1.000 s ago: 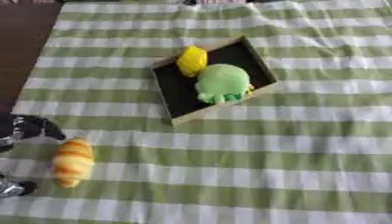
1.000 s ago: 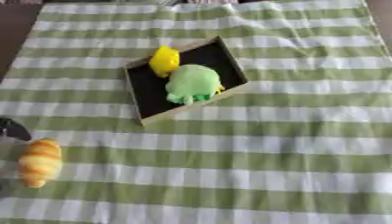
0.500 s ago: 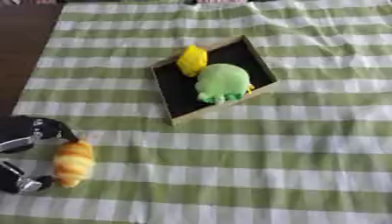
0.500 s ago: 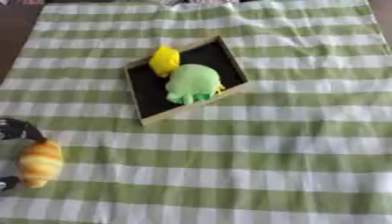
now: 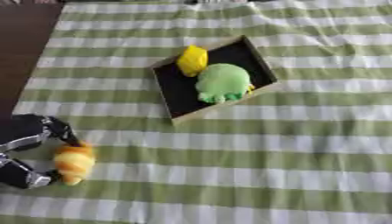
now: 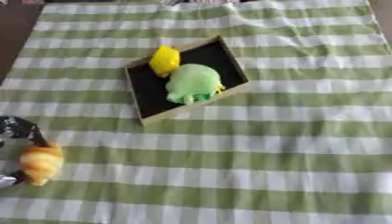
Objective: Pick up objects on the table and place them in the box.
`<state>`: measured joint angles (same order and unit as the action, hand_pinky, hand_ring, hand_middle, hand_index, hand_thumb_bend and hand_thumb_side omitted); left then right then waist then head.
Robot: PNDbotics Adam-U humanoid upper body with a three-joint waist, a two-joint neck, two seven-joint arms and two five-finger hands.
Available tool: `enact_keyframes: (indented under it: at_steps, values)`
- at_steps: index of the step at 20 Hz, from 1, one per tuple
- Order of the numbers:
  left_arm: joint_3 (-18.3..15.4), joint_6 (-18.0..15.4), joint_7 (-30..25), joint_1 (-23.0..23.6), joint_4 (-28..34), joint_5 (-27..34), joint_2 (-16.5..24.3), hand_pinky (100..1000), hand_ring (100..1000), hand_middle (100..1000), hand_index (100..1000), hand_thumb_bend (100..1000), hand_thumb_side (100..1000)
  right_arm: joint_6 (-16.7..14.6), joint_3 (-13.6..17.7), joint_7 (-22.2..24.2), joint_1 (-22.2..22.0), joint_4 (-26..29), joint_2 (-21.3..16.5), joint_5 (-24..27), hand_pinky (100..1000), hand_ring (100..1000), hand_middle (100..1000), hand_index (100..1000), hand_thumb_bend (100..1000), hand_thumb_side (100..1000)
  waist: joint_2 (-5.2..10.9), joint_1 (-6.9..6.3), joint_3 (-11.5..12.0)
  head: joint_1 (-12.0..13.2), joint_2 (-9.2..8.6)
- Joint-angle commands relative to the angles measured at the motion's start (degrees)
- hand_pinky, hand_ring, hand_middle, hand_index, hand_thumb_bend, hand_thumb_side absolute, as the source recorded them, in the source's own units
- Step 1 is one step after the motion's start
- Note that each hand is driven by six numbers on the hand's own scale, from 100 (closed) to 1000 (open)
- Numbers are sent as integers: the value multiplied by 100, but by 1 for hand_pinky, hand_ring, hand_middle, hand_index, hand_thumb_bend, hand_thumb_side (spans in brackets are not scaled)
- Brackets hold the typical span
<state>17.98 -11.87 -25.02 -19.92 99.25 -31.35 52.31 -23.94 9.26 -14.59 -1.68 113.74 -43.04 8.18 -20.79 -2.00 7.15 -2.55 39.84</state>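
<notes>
An orange and yellow croissant-shaped toy (image 5: 73, 162) lies on the striped cloth at the lower left. My left hand (image 5: 27, 151) is against its left side, with a finger above it and the thumb (image 5: 36, 179) below it, curled round the toy. The box (image 5: 174, 90), a shallow wooden tray with a black floor, sits tilted near the middle. In it lie a yellow toy (image 5: 192, 60) at the top left and a green round toy (image 5: 223, 82) beside it. My right hand shows in neither view.
A green and white striped cloth (image 5: 306, 144) covers the table. The dark bare table edge (image 5: 23, 48) runs along the far left. Wide stretches of cloth lie right of and below the box.
My left hand has come in from the left edge and closed its finger and thumb round the croissant toy. The toy lies in about the same spot.
</notes>
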Motion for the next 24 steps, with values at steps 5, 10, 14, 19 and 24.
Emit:
enact_keyframes:
  at_steps: [5,10,14,19,24]
  values:
    - [-526,-94,1249,-232,599,-23,126,596,545,396,430,143,100,-3,90,43,-53,85,-126,98,957,789,691,815,100,470,159,40,49,-57,78]
    - [-624,-459,1625,-1175,539,663,86,589,526,394,423,100,100,-45,96,38,-34,85,-176,174,957,790,687,815,100,470,242,50,80,-84,146]
    - [-449,-1035,1418,-2087,-184,1102,-263,588,521,396,426,100,100,-24,81,91,-10,85,-209,225,957,791,687,815,100,470,282,51,62,-76,175]
    - [-280,-1622,1024,-3061,-1119,1308,-967,587,514,398,436,100,100,30,112,81,21,85,-215,299,958,790,685,815,100,470,312,40,27,-60,209]
    - [-256,-1932,556,-3883,-2147,1170,-2047,591,514,401,447,100,107,77,154,69,155,85,-252,476,958,791,685,814,100,470,316,73,-49,-24,173]
